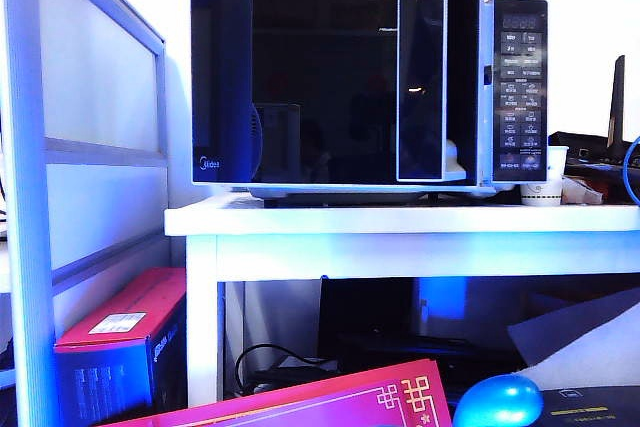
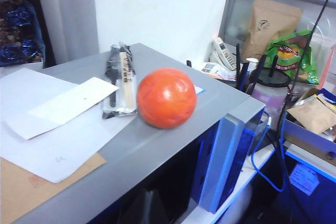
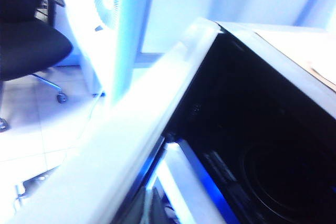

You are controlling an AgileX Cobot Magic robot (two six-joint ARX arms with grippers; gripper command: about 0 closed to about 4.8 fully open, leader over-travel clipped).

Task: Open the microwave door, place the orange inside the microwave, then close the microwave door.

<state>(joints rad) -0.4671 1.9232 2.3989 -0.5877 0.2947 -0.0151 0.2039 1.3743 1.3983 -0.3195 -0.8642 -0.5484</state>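
Orange (image 2: 166, 98): resting untouched on a grey flat top, just beside a wrapped chopstick packet (image 2: 119, 80) and at the edge of a white paper (image 2: 47, 124). Probably the roof of the microwave (image 1: 486, 97), though not certain from this angle.

Step in hand, by judgement: the opening of the microwave door (image 1: 320, 67), with fruit not yet picked up and nothing placed inside. From the exterior view, glossy panel swung out toward the camera, so reading as part-way open.

Left gripper: fingertips at the bottom of its wrist view, wrist camera aimed at the fruit from nearby; jaws together. Right gripper: fingertips also at the bottom of its wrist view, wrist camera close against the oven's front; jaws together, holding nothing visible.

Next move, as a judgement: swing the door fully clear, then bring the left jaws, spread wide, around the round, smooth ball without nudging it off the grey top. Risk of rolling toward the edge.

Only in the left wrist view: the fruit and its surroundings. Only in the right wrist view: a blurred pale edge (image 3: 157, 114) beside a dark interior with what looks like a turntable ring (image 3: 283, 177), seen past the opened door. Only in the exterior view: whole oven on its white table (image 1: 400, 219), with no arm in sight.
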